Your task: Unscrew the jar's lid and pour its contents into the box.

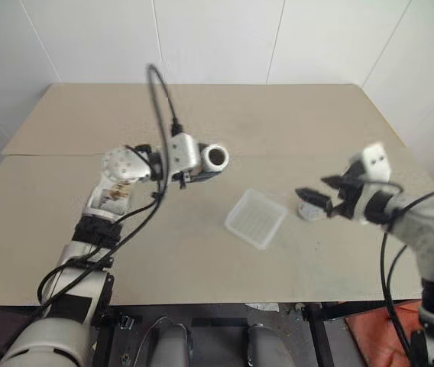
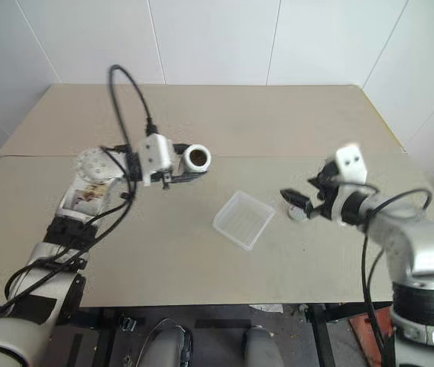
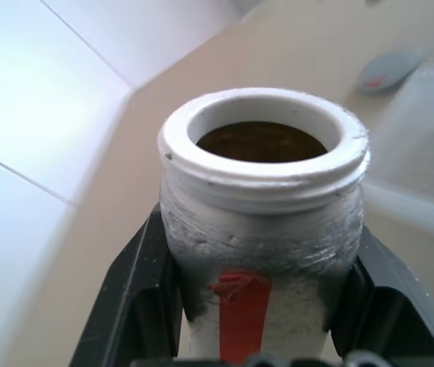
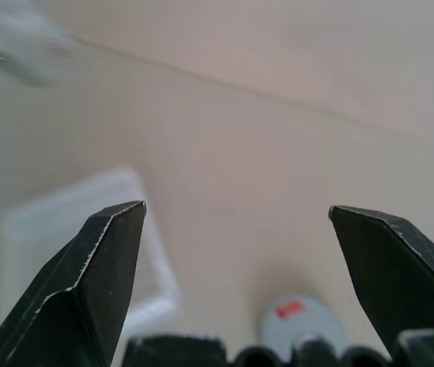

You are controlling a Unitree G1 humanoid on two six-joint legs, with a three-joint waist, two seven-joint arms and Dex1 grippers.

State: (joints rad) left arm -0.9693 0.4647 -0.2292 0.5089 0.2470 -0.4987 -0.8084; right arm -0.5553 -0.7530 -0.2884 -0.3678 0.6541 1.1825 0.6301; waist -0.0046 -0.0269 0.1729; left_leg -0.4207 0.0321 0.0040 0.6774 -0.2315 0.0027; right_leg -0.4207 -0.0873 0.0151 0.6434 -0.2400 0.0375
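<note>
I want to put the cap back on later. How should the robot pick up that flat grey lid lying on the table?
The lid lies flat on the table beside the box, so only its thin round edge offers a grip. Best come straight down from above, with the jaws on opposite sides of the rim.

I see a tan table [image 1: 202,260] made of two boards — a seam runs across it where they meet. White panelled wall [image 1: 217,38] behind it. Something orange-red [image 1: 377,332] lies on the floor — lower right.
</note>
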